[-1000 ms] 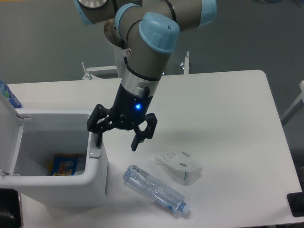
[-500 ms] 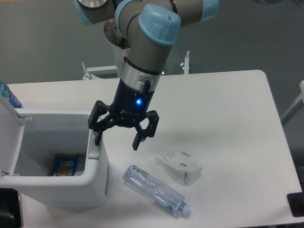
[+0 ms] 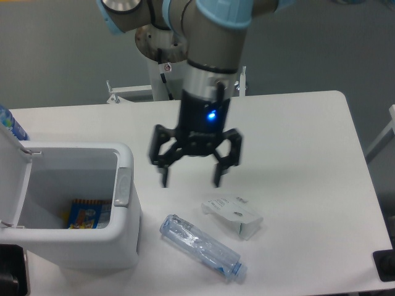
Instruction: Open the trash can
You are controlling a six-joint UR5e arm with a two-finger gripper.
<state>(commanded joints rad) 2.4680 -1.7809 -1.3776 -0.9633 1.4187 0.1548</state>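
Note:
The white trash can (image 3: pixel 126 243) stands at the table's front left with its lid (image 3: pixel 11 179) swung up on the left side, so the inside shows. A colourful packet (image 3: pixel 85 214) lies at its bottom. The grey push-button tab (image 3: pixel 121 187) sits on the can's right rim. My gripper (image 3: pixel 191 180) hangs open above the table, to the right of the can and clear of it, with nothing between its fingers.
A clear plastic bottle (image 3: pixel 200 247) lies on the table in front of the gripper. A small white wrapper (image 3: pixel 233 216) rests just right of it. A blue bottle top (image 3: pixel 11 124) pokes in at the left edge.
The gripper has moved right and slightly up, away from the can's push-button tab. The lid stays up throughout.

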